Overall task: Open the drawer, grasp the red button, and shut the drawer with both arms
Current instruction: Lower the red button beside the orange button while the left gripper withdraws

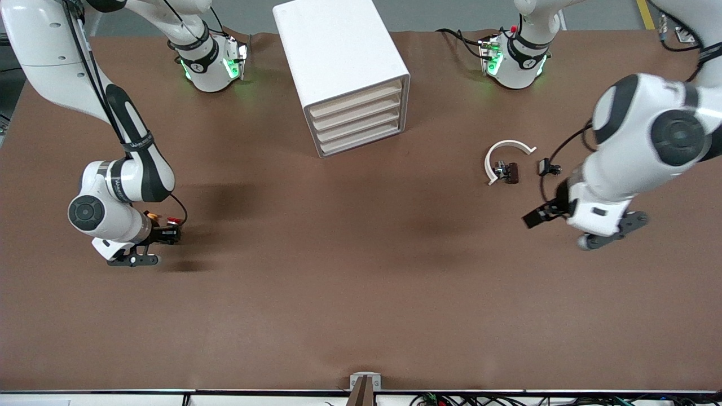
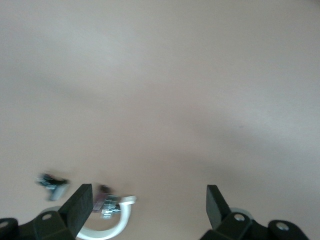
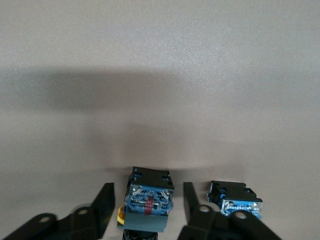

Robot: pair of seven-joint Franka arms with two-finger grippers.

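Button-grab step, drawer [image 1: 361,115] shut in cabinet [image 1: 338,45] at the frame's top centre: right gripper [image 1: 169,234] spread low astride a blue-bodied part (cap colour unclear) by the button [image 1: 174,221] at mid-height, right arm's end; left gripper [image 1: 535,217] spread, empty, moving high over the table; next likely calls for a square pinch on the red-capped one.

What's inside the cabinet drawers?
Contents hidden: all four drawers of the cabinet are shut, only beige fronts showing. Left gripper hangs high over the table and right gripper is low at the table, both away from it.
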